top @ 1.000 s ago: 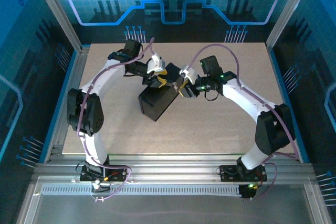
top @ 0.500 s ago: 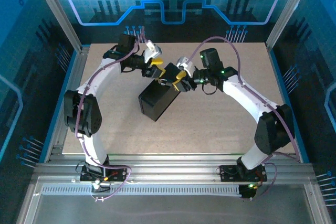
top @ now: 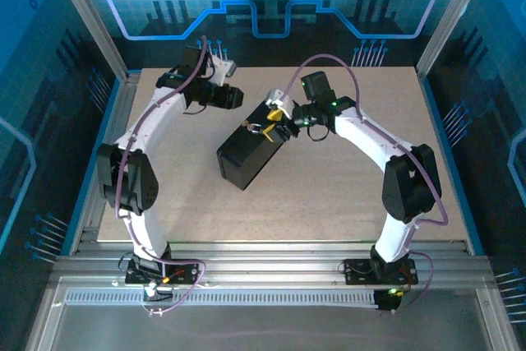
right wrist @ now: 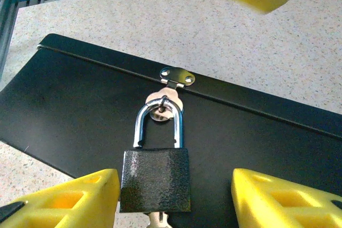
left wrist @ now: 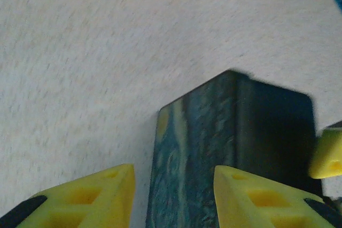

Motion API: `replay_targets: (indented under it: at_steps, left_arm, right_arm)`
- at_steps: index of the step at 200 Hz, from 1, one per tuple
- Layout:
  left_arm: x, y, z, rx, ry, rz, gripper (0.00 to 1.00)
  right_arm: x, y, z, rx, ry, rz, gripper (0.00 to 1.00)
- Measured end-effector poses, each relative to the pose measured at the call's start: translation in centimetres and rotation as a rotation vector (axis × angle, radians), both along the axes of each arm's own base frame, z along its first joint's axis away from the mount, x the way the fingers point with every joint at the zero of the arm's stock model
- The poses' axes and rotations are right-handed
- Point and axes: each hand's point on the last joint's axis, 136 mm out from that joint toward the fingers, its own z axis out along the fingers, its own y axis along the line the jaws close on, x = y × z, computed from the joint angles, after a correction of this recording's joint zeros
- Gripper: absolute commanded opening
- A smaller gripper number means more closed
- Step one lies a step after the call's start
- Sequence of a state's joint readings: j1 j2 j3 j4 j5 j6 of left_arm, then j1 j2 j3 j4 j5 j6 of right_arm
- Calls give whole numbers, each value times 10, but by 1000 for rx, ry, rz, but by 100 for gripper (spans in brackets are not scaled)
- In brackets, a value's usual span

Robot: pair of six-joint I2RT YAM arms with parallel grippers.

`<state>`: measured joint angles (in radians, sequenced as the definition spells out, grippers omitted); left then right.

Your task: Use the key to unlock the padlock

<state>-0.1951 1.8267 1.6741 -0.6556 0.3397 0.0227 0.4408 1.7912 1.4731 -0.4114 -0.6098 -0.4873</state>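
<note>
Although the key (right wrist: 158, 219) sits in the underside of the padlock (right wrist: 155, 179), lower centre, the shackle (right wrist: 159, 111) hangs through the hasp (right wrist: 177, 77) on the box (right wrist: 80, 94); unlocking seems finished. The right gripper (right wrist: 173, 185) and left gripper (left wrist: 173, 185) both gape wide, empty.

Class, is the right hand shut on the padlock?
No: the right hand is open, its fingers wide apart either side of the padlock.

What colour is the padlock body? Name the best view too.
The padlock body is near-black and grainy; the right wrist view shows it best.
</note>
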Motion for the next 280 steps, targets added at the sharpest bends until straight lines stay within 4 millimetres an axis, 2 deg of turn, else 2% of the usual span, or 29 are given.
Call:
replay_targets:
  at_steps: [28,78,93,126,157,178,217,280]
  left_arm:
    - [-22,20,-23,62,100,103,44]
    - [-61,40,-23,112,156,189,44]
    - [-71,41,-24,123,172,195,44]
    - [-86,38,-33,138,209,183,43]
    - [-94,37,-40,145,241,172,43]
    - [-97,33,-39,134,241,159,42]
    - [-108,13,-42,99,269,110,41]
    - [-114,-17,-40,48,263,52,41]
  right_arm:
    - [-3,3,1,-9,-18,26,60]
    - [-9,7,-9,-54,-41,66,57]
    - [-9,7,-9,-62,-47,73,52]
    - [-11,7,-9,-71,-47,79,37]
    - [-8,9,-5,-65,42,39,25]
    - [-2,5,0,-34,141,-30,23]
    - [7,-6,5,53,350,-179,20]
    - [14,-11,4,240,655,-406,17]
